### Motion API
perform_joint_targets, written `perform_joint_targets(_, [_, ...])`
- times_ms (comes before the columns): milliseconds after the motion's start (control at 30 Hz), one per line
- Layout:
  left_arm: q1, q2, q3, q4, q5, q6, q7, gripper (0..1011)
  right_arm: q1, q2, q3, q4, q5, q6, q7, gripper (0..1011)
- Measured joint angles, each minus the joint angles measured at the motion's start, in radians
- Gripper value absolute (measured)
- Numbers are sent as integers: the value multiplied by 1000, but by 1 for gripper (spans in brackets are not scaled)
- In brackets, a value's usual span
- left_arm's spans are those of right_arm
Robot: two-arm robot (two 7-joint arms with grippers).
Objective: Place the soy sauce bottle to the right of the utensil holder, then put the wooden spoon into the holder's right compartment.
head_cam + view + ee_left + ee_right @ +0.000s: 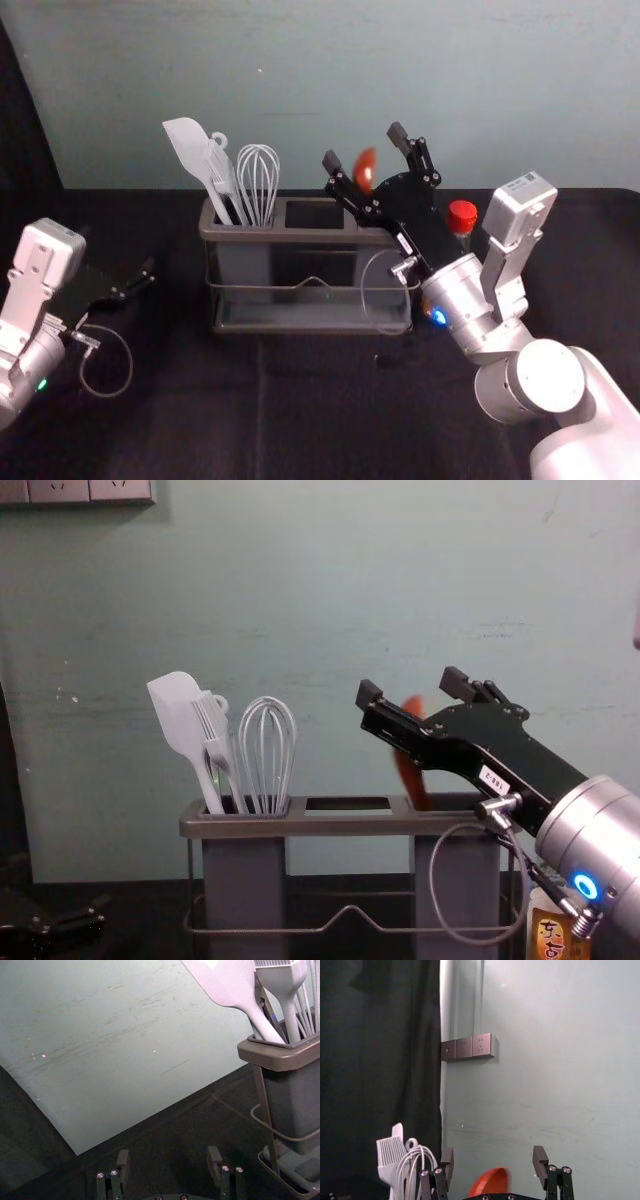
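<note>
My right gripper (364, 146) is open over the right side of the utensil holder (311, 327); the right wrist view has this gripper (493, 1161) with its fingers apart. The wooden spoon (412, 770) stands with its lower part inside the holder's right compartment, its reddish bowl (365, 170) upright behind the open fingers. The red-capped soy sauce bottle (461, 218) stands just right of the holder, partly hidden by the right arm; its yellow label (552, 937) faces the chest camera. My left gripper (146, 278), also (168, 1162) open and empty, is parked left of the holder.
A white spatula (189, 148), a brush (287, 990) and a whisk (258, 180) fill the holder's left compartment, beside the right gripper's reach. A wall (300, 80) rises behind the black tabletop (300, 420).
</note>
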Motion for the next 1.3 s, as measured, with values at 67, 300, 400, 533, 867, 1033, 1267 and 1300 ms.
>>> perform_joint_targets(67, [0,0,0,0,0,0,0,1011,0,0,1,-3,0,0,0,1004])
perform_joint_targets(300, [0,0,0,0,0,0,0,1012,-1,5,1,-25,-10,0,-2,1004])
perform_joint_targets(400, [0,0,0,0,0,0,0,1012,-7,15,5,-82,-26,0,-13,1004])
perform_joint_targets(533, [0,0,0,0,0,0,0,1012,-13,31,14,-157,-36,9,-22,1004])
perform_joint_targets(867, [0,0,0,0,0,0,0,1011,-52,98,85,-304,-71,78,-71,1004])
perform_joint_targets(1033, [0,0,0,0,0,0,0,1011,-79,138,145,-346,-48,110,-78,1004])
perform_joint_targets(1267, [0,0,0,0,0,0,0,1011,-105,195,214,-347,-51,178,-89,1004])
perform_joint_targets(1300, [0,0,0,0,0,0,0,1011,-107,199,217,-343,-56,183,-91,1004])
